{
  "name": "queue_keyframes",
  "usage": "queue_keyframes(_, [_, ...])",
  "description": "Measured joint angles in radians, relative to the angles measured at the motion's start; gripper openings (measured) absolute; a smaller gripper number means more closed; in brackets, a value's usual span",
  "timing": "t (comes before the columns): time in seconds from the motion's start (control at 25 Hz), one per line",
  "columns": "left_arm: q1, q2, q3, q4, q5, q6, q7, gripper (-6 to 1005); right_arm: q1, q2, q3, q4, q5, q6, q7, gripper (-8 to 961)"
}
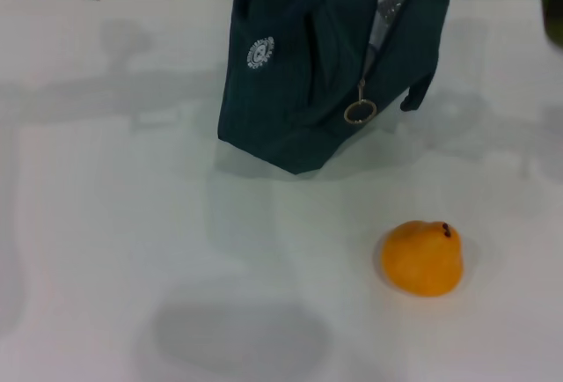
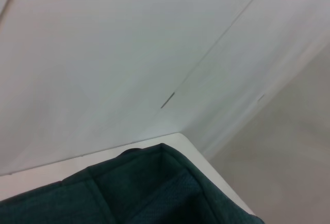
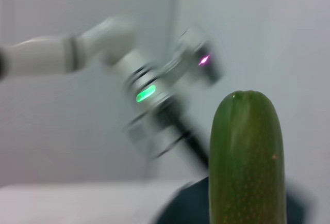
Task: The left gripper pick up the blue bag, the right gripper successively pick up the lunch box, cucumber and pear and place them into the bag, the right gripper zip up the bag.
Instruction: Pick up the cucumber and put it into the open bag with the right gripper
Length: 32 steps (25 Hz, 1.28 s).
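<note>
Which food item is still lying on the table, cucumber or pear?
The orange pear, resting on the table before the bag; the cucumber is raised.

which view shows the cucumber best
The right wrist view: the cucumber fills the foreground, upright, rounded tip and speckled skin clear. The head view shows at most a dark sliver at its upper right edge, too little to identify. The left wrist view shows none, only the bag.

A lab: bare white table (image 1: 132, 224), plain walls.
</note>
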State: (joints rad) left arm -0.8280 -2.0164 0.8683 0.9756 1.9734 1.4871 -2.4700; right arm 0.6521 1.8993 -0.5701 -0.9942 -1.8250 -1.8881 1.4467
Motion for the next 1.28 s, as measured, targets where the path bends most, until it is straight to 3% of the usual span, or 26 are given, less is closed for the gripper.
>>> queue_keyframes(0.16, [-0.002,-0.005,0.004,0.0,-0.002,0.005,-0.008,44,-0.072,0.094,-0.012,0.051,0.194,0.196,-0.289,556])
queue_keyframes(0.24, [-0.005,-0.009,0.004,-0.002,-0.004,0.008,-0.009,44,-0.077,0.119,-0.037,0.102,0.235,0.243,-0.398,557])
queue_keyframes(0.48, [-0.015,-0.012,0.004,-0.029,-0.03,0.043,-0.009,44,-0.033,0.115,-0.136,0.286,0.315,0.326,-0.576,557])
queue_keyframes(0.8, [-0.021,-0.006,0.006,-0.039,-0.057,0.065,-0.002,44,0.003,0.108,-0.283,0.373,0.298,0.46,-0.633,556])
queue_keyframes(0.92, [-0.019,-0.003,0.003,-0.039,-0.057,0.066,0.0,44,0.002,0.108,-0.35,0.38,0.225,0.525,-0.612,556])
queue_keyframes(1.28, [-0.018,0.003,0.0,-0.039,-0.057,0.065,0.002,44,0.002,0.099,-0.361,0.332,0.005,0.595,-0.435,555])
